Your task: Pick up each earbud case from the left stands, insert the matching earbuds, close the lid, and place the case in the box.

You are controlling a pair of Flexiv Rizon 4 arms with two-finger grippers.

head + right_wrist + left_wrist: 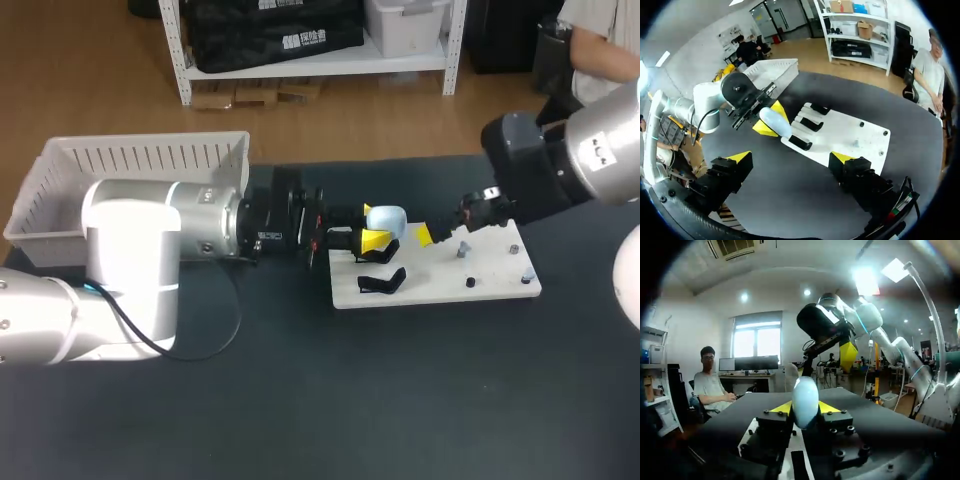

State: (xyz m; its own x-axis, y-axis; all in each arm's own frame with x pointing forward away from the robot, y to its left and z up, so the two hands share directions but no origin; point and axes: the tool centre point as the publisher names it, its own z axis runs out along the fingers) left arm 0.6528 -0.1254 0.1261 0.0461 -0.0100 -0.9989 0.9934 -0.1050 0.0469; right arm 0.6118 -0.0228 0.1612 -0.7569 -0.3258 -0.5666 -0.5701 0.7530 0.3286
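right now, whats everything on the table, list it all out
earbud case: one, pale blue, held above the board's left end
board: one, white, middle of the table
stands: three, black, in a row on the board's left part
small pieces: about four, grey or dark, on the board's right part; too small to identify
basket: one, white, slatted, table's far left
table: one, dark
left gripper: yellow tips, shut on the earbud case
right gripper: yellow tips, open, empty, just right of the case

Dark table (400, 400), white board (490, 287), white basket (140, 158)
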